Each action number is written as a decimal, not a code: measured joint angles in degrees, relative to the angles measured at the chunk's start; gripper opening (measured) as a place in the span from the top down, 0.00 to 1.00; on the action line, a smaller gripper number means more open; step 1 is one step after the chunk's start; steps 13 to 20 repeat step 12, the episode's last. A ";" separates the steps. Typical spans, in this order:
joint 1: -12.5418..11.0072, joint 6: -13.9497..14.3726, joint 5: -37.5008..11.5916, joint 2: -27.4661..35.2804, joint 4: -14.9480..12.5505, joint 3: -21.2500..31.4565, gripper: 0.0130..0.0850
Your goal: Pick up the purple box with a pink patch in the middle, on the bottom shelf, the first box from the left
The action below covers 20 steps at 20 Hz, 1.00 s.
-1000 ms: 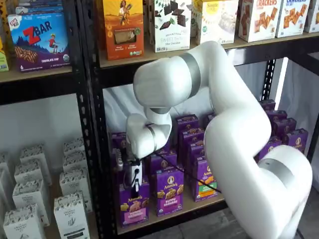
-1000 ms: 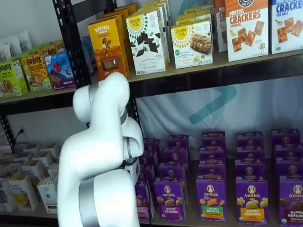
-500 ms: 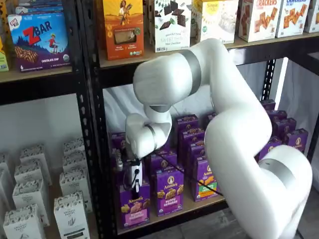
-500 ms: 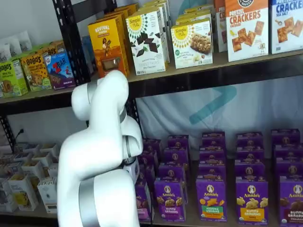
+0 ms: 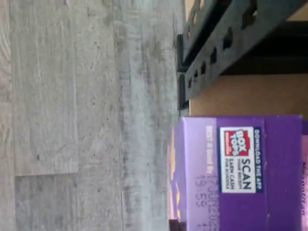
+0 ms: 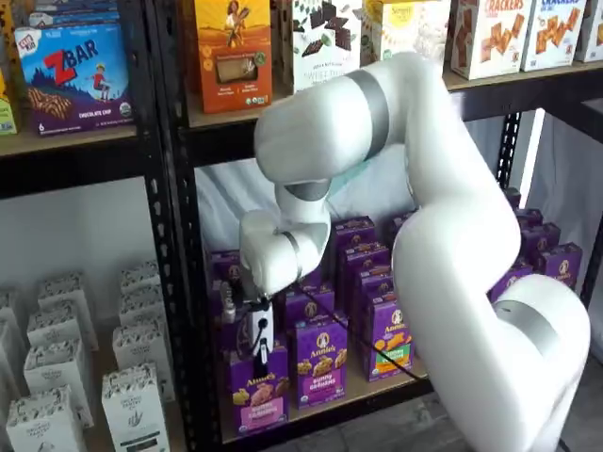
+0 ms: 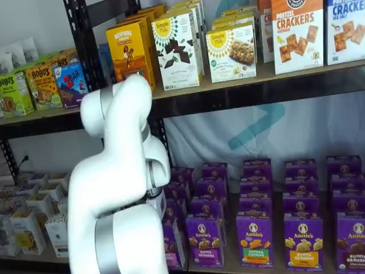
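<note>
The purple box [image 6: 258,394] with a pink band low on its front stands at the left end of the bottom shelf [image 6: 369,387], close to its front edge. My gripper [image 6: 260,360] comes down on the box's top, and its black fingers are shut on the purple box. In the wrist view the purple box [image 5: 240,173] fills one side, its top flap carrying a Box Tops label, with the floor beside it. In a shelf view only a strip of the purple box [image 7: 171,246] shows behind my arm.
More purple Annie's boxes [image 6: 320,363] stand in rows right beside and behind the held one. A perforated black upright [image 6: 179,282] rises just to its left, with white cartons [image 6: 132,405] beyond it. The upper shelf board [image 6: 226,127] runs behind my arm.
My arm's elbow has risen, and the gripper with the purple box has shifted slightly toward the shelf's front edge.
</note>
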 joint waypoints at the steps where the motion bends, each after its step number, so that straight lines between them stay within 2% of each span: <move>1: 0.01 -0.33 -0.21 -0.73 0.38 0.93 0.67; 7: 0.01 -2.75 -0.47 -7.06 2.98 7.84 0.67; 12: -0.07 -3.36 -0.47 -12.79 3.52 13.87 0.67; 20: -0.07 -3.36 -0.47 -12.79 3.52 13.87 0.67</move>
